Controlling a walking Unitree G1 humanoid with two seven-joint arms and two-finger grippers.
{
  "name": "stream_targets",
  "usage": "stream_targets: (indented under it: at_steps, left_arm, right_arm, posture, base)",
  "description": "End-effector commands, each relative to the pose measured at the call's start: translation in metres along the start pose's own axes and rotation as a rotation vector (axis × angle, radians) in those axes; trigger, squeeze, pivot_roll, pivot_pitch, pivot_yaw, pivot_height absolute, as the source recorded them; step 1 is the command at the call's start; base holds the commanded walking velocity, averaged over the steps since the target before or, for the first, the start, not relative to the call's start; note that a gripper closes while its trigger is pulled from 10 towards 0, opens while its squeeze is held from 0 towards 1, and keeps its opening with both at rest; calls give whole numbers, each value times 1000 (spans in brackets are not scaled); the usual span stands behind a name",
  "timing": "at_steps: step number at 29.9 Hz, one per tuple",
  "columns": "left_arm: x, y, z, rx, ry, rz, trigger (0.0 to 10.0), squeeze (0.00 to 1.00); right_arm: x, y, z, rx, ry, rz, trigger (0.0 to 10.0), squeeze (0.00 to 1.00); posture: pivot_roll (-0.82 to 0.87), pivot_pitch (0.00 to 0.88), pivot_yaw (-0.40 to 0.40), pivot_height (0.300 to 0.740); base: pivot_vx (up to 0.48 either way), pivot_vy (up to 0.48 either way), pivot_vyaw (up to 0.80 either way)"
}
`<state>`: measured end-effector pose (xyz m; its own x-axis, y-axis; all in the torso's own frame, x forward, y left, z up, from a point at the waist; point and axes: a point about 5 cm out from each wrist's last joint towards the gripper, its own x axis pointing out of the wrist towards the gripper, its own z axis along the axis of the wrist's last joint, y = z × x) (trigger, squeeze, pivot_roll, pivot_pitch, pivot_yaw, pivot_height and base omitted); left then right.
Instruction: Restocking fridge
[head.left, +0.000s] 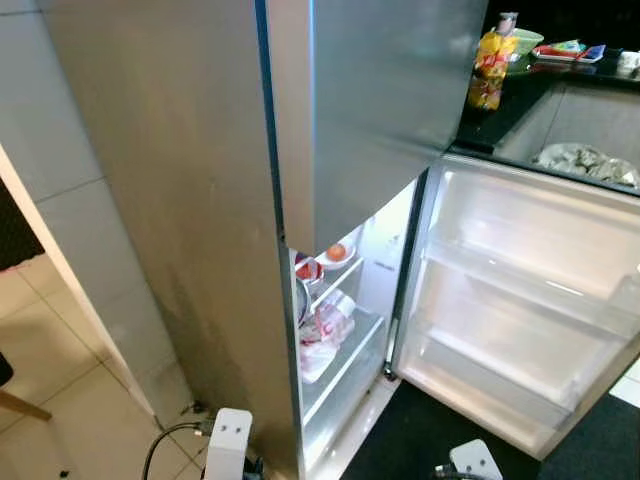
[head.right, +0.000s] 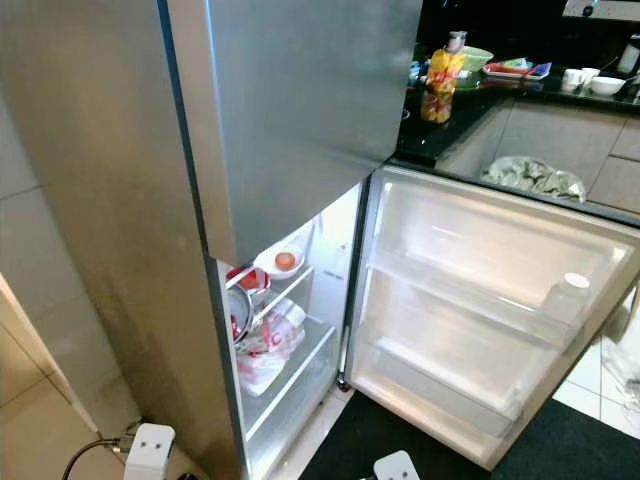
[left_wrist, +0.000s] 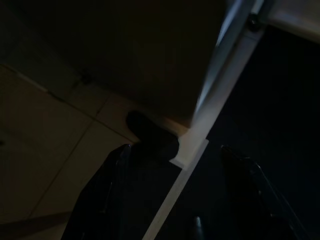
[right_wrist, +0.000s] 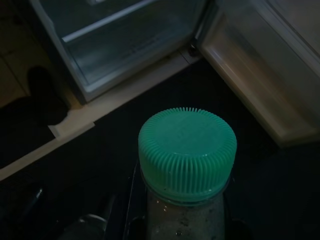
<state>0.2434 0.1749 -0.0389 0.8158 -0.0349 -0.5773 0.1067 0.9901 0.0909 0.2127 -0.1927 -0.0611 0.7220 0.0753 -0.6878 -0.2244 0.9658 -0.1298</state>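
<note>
Fridge (head.left: 180, 200) stands at left, steel side facing the camera, upper door closed. Lower compartment is lit. Upper shelf carries a small bowl holding a tomato (head.right: 285, 261). Below it, a metal pot (head.right: 240, 312) and a red-and-white plastic bag (head.right: 268, 345) rest on the glass shelf. Lower door (head.right: 480, 300) is swung wide to the right; its racks hold one white-capped container (head.right: 568, 295) at the far right. Beyond the door, the dark table (head.right: 480, 100) carries a yellow bottle (head.right: 440, 85) and dishes. Left gripper (left_wrist: 175, 200) hangs low by the fridge's base, fingers apart, though the view is very dark. Right gripper (right_wrist: 182, 220) holds a green-capped bottle (right_wrist: 186, 155) low above the dark mat, fingers clamped either side of its neck.
</note>
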Motion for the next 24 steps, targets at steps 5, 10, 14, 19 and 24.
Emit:
stream_targets:
  at_steps: [5, 10, 14, 19, 24]
  left_arm:
    - [2, -18, 2, 32, -4, -74, 10000, 0]
    - [3, -19, 4, 6, -22, -73, 10000, 0]
    - [2, -20, 2, 8, -11, -83, 10000, 0]
    - [1, -23, 0, 37, -15, -121, 10000, 0]
    - [0, -25, 0, 23, -23, -136, 10000, 0]
  right_arm:
    - [0, 3, -2, 39, 10, 17, 10000, 0]
    - [2, 4, 5, -21, -12, 29, 10000, 0]
    - [1, 0, 4, 9, -3, 14, 10000, 0]
    - [-1, -2, -3, 29, 18, 6, 10000, 0]
    - [-2, -1, -5, 37, 22, 7, 10000, 0]
  posture:
    - [-45, 34, 1, 740]
    - [-56, 59, 6, 740]
    - [-55, 60, 7, 740]
    - [-52, 70, 8, 740]
    - [-53, 71, 12, 740]
  base:
    - [0, 0, -160]
    - [0, 0, -800]
    - [0, 0, -800]
    - [0, 0, -800]
    - [0, 0, -800]
